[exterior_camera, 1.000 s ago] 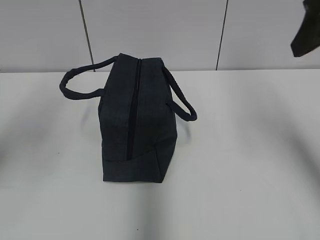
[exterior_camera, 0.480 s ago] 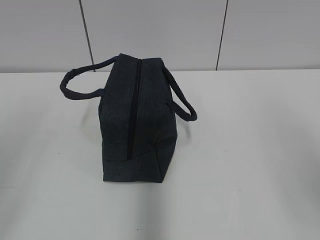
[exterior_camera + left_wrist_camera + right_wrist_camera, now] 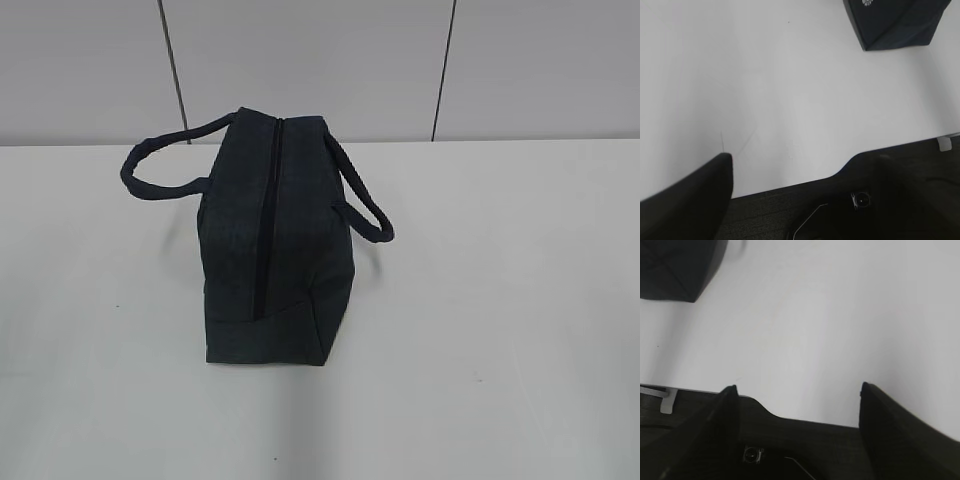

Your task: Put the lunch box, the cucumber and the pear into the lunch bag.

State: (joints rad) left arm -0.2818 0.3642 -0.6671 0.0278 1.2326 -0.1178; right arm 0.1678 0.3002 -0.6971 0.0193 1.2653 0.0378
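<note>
The lunch bag (image 3: pixel 270 240) stood near the middle of the white tabletop (image 3: pixel 500 300), its dark navy fabric matte and softly creased, with a boxy folded end toward the camera. Its top zipper (image 3: pixel 268 215) ran as a closed black line along the ridge, so nothing of the inside showed. Two padded loop handles drooped outward, the left handle (image 3: pixel 150 170) toward the wall and the right handle (image 3: pixel 365 205) arcing away from the bag's side. In the left wrist view a corner of the bag carried part of a white round logo (image 3: pixel 868 2). The left gripper (image 3: pixel 687 200) showed only one dark finger, though it was wide open. The right gripper (image 3: pixel 797 420) hung with its fingers spread wide and bare, above the tabletop's near edge.
</note>
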